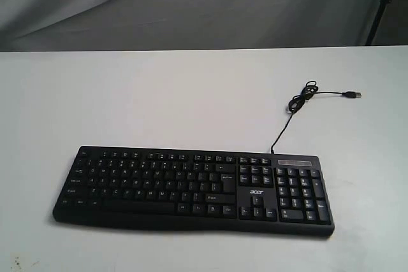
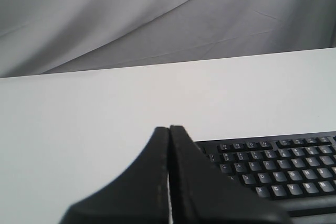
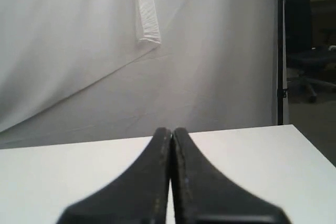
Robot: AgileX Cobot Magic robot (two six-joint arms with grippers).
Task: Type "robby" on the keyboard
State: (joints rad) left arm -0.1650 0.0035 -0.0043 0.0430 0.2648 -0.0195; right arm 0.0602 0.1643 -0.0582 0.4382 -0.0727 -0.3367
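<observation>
Keyboard [image 1: 191,189]: black, full-size, lying flat on the white table [image 1: 159,93], towards the near edge in the exterior view, its long side running left to right and slightly skewed.
Keys: white legends, too small to read in the exterior view; in the left wrist view the Q, W and E keys can just be made out.
Logo [image 1: 256,191]: small white "acer" mark above the arrow keys, left of the number pad [image 1: 299,192].
Cable [image 1: 299,103]: thin and black, leaving the keyboard's far edge near the number pad, running away across the table into a small loose coil.
Plug [image 1: 351,95]: USB end lying free on the table, right of the coil.
Left gripper [image 2: 169,129]: fingers pressed together with nothing between them, above bare table just beside the keyboard's left end, not touching it.
Right gripper [image 3: 171,129]: fingers likewise closed and empty, over bare table; no keyboard shows in its view.
Backdrop [image 1: 191,4]: grey creased cloth behind the table.
Far right of the right wrist view: a dark pole [image 3: 280,51] and what looks like an office chair [image 3: 310,51].
</observation>
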